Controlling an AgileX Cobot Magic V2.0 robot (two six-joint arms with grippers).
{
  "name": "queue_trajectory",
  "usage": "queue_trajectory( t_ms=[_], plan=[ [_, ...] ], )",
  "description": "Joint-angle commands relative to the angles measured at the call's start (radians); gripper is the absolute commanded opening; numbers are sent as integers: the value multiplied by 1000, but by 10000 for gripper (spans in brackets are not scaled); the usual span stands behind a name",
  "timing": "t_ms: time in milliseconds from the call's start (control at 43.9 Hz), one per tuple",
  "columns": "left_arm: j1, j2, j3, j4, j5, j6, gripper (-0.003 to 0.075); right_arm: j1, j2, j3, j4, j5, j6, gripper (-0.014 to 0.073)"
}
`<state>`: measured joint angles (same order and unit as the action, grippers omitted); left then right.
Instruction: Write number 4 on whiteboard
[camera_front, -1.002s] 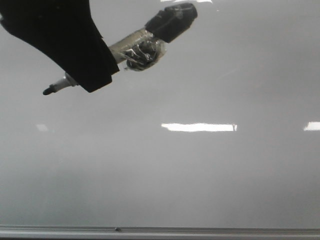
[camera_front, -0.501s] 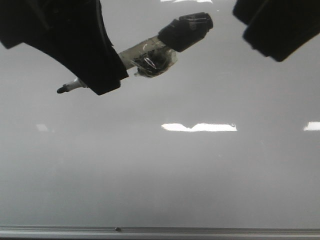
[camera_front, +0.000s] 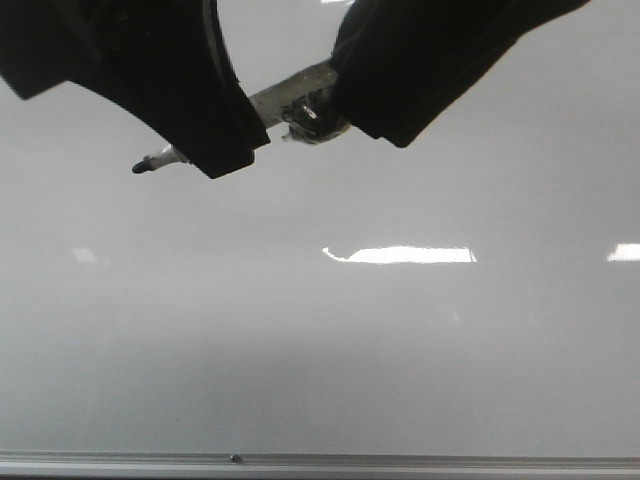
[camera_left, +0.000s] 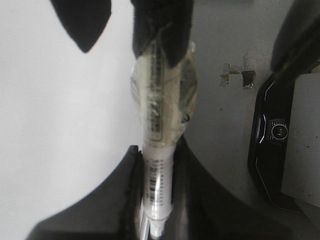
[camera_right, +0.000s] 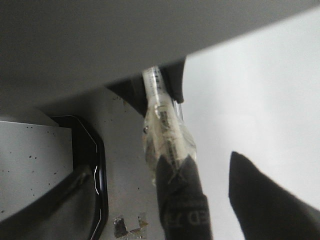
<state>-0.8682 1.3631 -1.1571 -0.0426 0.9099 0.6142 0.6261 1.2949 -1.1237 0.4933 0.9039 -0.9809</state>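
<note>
Your left gripper (camera_front: 215, 125) hangs high in the front view as a dark silhouette, its two fingers (camera_left: 125, 175) closed around a slim pen-like barrel that passes between them. Your right gripper (camera_front: 365, 85) sits just beside it, near the barrel's other end. From the right wrist, its fingers (camera_right: 260, 200) stand apart: one on each side of the dark end, both clear of it.

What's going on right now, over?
Left gripper shut on marker. Right gripper open around its cap end. Whiteboard blank, no 4 yet.
</note>
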Motion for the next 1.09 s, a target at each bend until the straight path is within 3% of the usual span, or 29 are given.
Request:
queue_trajectory(
  t_ms=[0, 410, 524, 569, 683, 729, 911, 1070],
  plan=[
    [-8, -27, -35, -12, -45, 7, -13, 1, -21, -35, 37, -31, -13, 464],
    [-8, -27, -35, -11, -46, 7, 4, 1, -21, -35, 37, -27, -13, 83],
    [-8, -27, -35, -11, -52, 7, 112, 1, -21, -35, 37, -26, -13, -50],
    [-8, -27, -35, -11, -63, 7, 212, 1, -21, -35, 37, -24, -12, -78],
    [-6, -29, -42, 7, -74, -3, 436, -2, -24, -35, 36, -22, -6, -71],
    [-6, -39, -47, 17, -69, -45, 477, -9, -28, -36, 36, -17, 3, -70],
    [-4, -126, -55, 43, -25, -171, 480, -82, -90, -53, -11, 65, 120, -70],
    [-4, -241, -40, 43, 19, -287, 480, -177, -194, -60, -123, 143, 313, -70]
  ],
)
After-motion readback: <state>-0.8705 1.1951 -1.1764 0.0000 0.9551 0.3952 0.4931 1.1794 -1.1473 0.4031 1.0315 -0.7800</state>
